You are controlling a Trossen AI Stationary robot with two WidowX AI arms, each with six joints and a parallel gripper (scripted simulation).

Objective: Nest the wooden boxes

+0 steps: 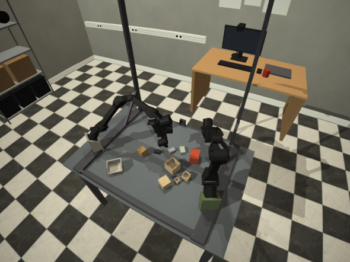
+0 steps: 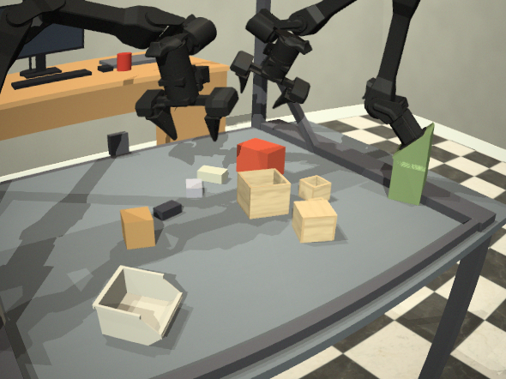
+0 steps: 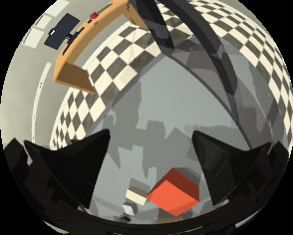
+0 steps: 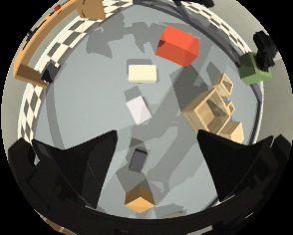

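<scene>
Both grippers are wide open with nothing between the fingers: the left gripper (image 1: 216,133) (image 2: 259,99) (image 3: 151,134) and the right gripper (image 1: 158,134) (image 2: 194,139) (image 4: 158,134) hang above the table (image 1: 142,187) (image 2: 266,274) (image 3: 164,95) (image 4: 75,100).

The table has a matte blue-grey surface, dark edge rails and broad shadows. The largest wooden box (image 1: 172,170) (image 2: 269,201) (image 4: 198,116) stands upright on it, open side up. The small box (image 1: 185,179) (image 2: 314,192) (image 4: 222,89) and smallest box (image 1: 177,182) (image 4: 230,108) stand separately near it, also open upward. The fourth box (image 1: 164,182) (image 2: 314,220) (image 4: 232,131) presents a closed face upward. No boxes are nested.

A red block (image 1: 194,156) (image 2: 261,156) (image 3: 173,195) (image 4: 177,46) lies near the largest box. A pale bin (image 1: 114,172) (image 2: 124,326) sits well apart from the boxes.

The room has grey walls, a black-and-cream checkered floor (image 1: 71,219) (image 2: 386,347) (image 3: 107,75), and a wooden desk (image 1: 225,66) (image 2: 129,83) (image 3: 72,77) (image 4: 30,67) carrying a monitor (image 1: 241,40) (image 2: 51,30) (image 3: 62,31).
</scene>
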